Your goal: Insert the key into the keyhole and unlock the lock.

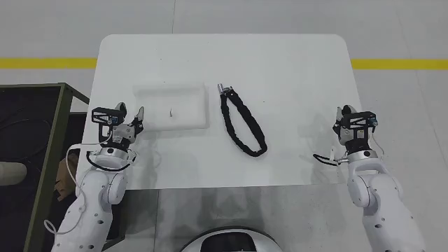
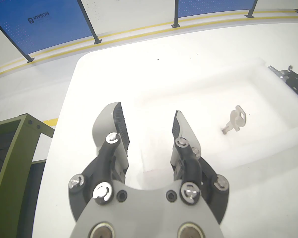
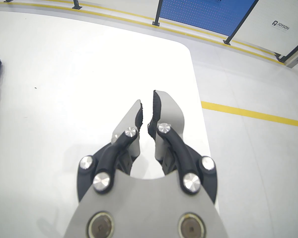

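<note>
A small silver key (image 2: 234, 122) lies in a shallow white foam tray (image 1: 171, 105) on the white table, seen as a tiny mark (image 1: 170, 113) from above. A black cable lock (image 1: 241, 122) curves across the table's middle, its metal end (image 1: 222, 87) pointing away from me; that end (image 2: 279, 71) also shows in the left wrist view. My left gripper (image 2: 149, 115) (image 1: 131, 114) hovers open and empty just left of the tray, apart from the key. My right gripper (image 3: 147, 100) (image 1: 344, 112) is near the table's right edge, far from the lock, its fingers nearly together with nothing between them.
A dark olive-framed cart (image 1: 35, 154) stands against the table's left side. A yellow floor line (image 1: 49, 63) runs behind the table. Blue and white partition panels (image 2: 39, 18) stand in the background. Bare tabletop (image 1: 301, 98) lies between the lock and my right gripper.
</note>
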You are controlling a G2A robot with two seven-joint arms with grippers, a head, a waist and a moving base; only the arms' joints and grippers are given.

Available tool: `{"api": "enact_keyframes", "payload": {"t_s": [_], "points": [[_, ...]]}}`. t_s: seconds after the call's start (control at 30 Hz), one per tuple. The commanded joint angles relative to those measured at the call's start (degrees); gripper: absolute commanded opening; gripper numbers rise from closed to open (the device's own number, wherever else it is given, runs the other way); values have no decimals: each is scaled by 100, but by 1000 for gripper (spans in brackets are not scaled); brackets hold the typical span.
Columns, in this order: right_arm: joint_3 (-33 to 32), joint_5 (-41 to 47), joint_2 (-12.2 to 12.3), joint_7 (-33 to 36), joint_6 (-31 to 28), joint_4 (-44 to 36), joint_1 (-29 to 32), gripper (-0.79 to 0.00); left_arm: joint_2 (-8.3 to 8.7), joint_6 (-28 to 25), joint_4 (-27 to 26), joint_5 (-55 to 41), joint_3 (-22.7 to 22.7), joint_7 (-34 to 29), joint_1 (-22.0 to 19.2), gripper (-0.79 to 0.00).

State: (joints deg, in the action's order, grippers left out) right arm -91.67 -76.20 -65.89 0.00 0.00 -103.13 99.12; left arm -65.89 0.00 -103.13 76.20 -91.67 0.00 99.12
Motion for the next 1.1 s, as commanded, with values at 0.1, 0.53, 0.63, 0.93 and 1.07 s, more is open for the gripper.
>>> {"api": "enact_keyframes", "payload": {"t_s": [0.1, 0.53, 0.63, 0.93, 1.07], "points": [[0, 0, 0, 0, 0, 0, 0, 0, 0, 0, 0, 0, 0, 0, 0, 0], [0, 0, 0, 0, 0, 0, 0, 0, 106, 831, -1229, -2304, -250, -7683, -2556, 0], [0, 0, 0, 0, 0, 0, 0, 0, 143, 1126, -655, -2806, 224, -8800, -3442, 0], [0, 0, 0, 0, 0, 0, 0, 0, 504, 1484, 269, -3092, 1825, -8800, -4411, 0], [0, 0, 0, 0, 0, 0, 0, 0, 504, 1484, 269, -3092, 1825, -8800, -4411, 0]]}}
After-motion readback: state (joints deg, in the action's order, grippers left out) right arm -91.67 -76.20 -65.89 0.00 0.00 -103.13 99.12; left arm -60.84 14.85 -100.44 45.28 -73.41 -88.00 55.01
